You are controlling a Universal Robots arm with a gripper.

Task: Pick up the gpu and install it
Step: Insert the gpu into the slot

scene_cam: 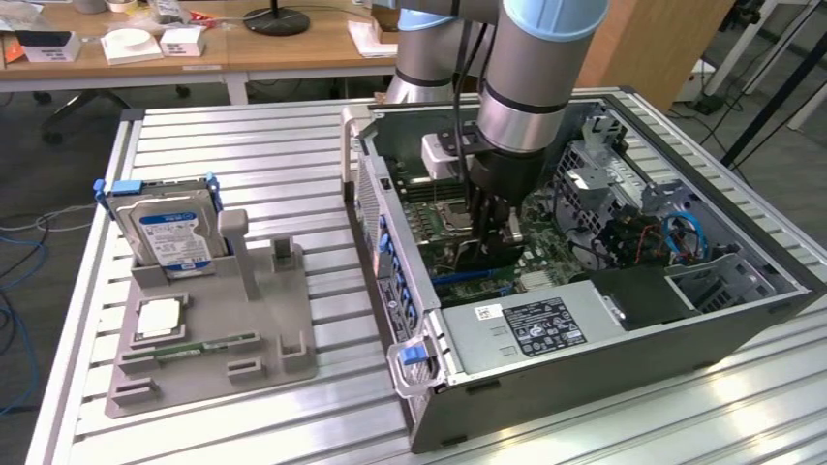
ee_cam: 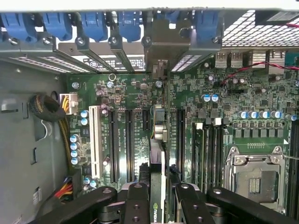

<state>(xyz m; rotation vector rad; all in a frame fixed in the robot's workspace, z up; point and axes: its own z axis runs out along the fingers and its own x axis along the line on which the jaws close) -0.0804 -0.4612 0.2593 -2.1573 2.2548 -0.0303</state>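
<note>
Exterior: high, angled down; wrist: close above; both see motherboard (scene_cam: 446,208).

gpu (ee_cam: 158,158) inside case (scene_cam: 672,320), over motherboard (ee_cam: 131,93)

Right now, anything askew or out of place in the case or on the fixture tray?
Nothing stands out. The tool grips the gpu edge-on above the motherboard slots, and it looks square to them. On the grey tray, the hard drive stands upright in its holder. The CPU socket sits empty.
</note>
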